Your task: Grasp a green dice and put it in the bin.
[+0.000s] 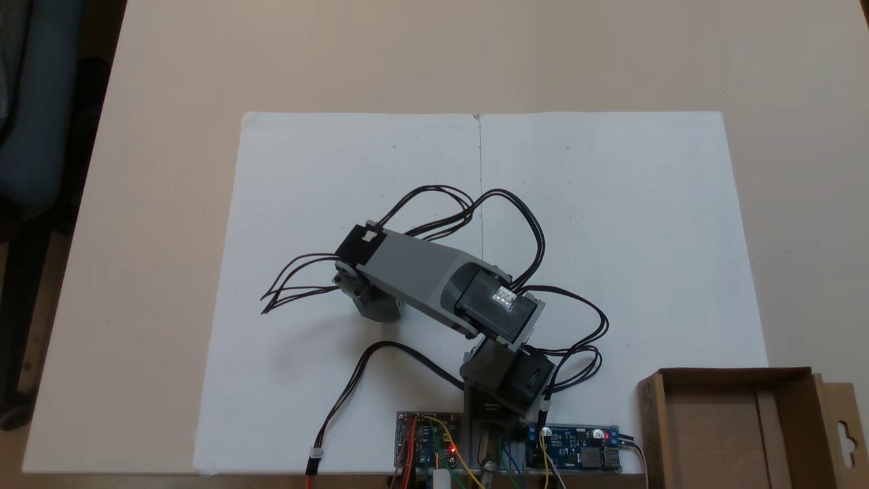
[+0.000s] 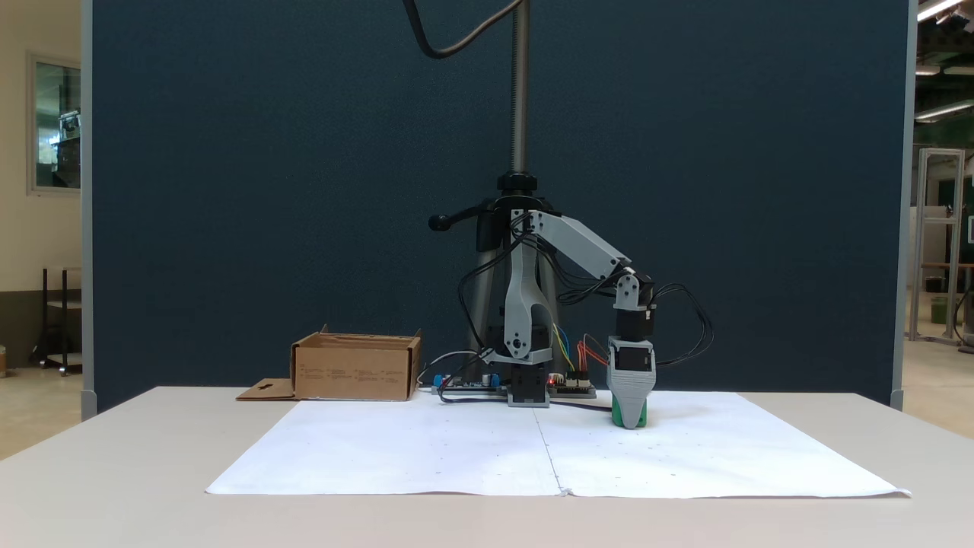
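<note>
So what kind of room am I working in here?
Probably a lab or workshop: a dark partition panel behind the table, a camera stand, bare circuit boards, and metal framing in the open hall beyond.

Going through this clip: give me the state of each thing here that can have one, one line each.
Gripper: lowered to the paper, pointing straight down around the dice; open or shut cannot be told.
Dice: on the paper, mostly hidden behind the gripper, not lifted.
Bin: open-topped, upright; nothing seen inside.
Boards: powered, red lights on.
</note>
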